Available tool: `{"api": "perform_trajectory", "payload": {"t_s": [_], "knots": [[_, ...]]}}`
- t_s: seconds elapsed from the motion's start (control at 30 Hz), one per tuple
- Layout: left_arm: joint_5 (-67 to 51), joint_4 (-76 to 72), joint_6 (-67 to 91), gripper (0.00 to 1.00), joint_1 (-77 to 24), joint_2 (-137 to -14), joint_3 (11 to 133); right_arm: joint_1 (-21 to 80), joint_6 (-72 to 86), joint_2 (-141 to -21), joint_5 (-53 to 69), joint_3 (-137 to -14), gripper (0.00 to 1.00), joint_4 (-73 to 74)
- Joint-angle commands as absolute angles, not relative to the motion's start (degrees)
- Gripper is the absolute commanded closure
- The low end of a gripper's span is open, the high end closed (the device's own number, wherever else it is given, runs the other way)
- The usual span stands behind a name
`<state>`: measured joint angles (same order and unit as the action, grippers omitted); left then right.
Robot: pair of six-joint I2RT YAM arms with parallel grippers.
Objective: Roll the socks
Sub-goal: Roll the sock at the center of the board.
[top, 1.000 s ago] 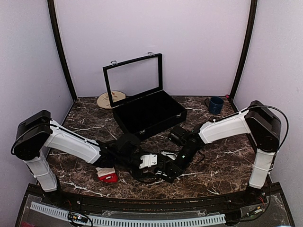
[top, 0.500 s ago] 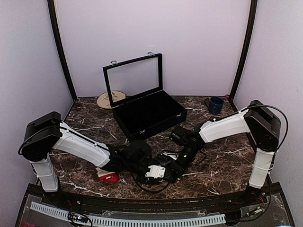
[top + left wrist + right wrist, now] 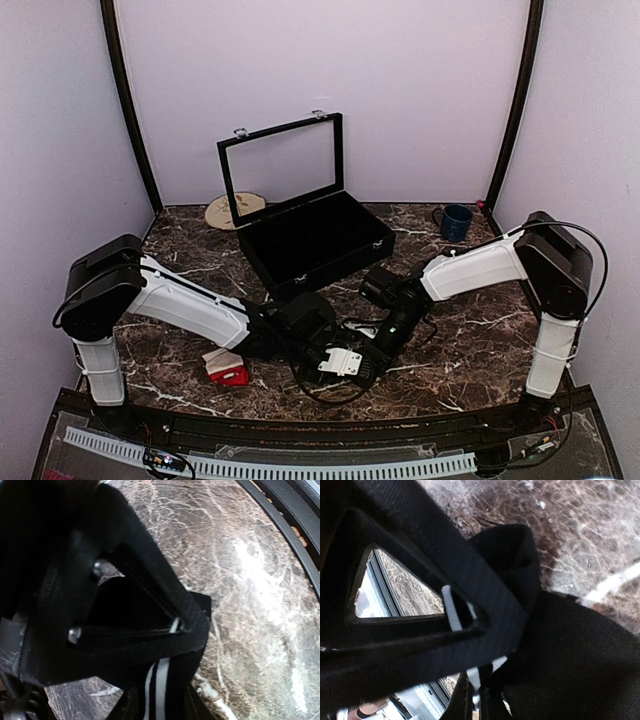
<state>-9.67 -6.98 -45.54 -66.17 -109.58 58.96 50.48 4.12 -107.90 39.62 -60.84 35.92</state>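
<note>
A red sock with a white cuff [image 3: 227, 369] lies folded on the marble near the front left, apart from both grippers. My left gripper [image 3: 343, 364] and right gripper [image 3: 368, 356] meet low at the front middle. In the left wrist view the left gripper [image 3: 160, 700] is closing on a black fabric piece with white stripes [image 3: 161, 682]. In the right wrist view the right gripper [image 3: 479, 700] pinches the same kind of black fabric [image 3: 565, 650] at its white stripe. In the top view this black fabric is hidden among the dark fingers.
An open black case [image 3: 315, 240] with its lid raised stands behind the grippers at the middle. A blue mug [image 3: 455, 222] is at the back right. A round light mat [image 3: 235, 210] lies at the back left. The table's front rail [image 3: 300, 430] is close.
My left arm has swung right and forward, bringing its gripper against the right gripper. The right arm has hardly moved. The red sock has stayed in place.
</note>
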Motion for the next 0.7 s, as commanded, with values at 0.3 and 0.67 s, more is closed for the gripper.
{"api": "perform_trajectory", "payload": {"t_s": [0.3, 0.67], "knots": [[-17.04, 10.01, -48.86, 0.96, -66.42, -111.11, 64.54, 49.09, 3.54, -108.62, 36.12, -61.17, 0.97, 38.69], [-25.93, 28.34, -46.2, 0.98, -65.34, -117.33, 76.79, 48.47, 7.67, -101.67, 31.03, -56.81, 0.67, 36.05]]}}
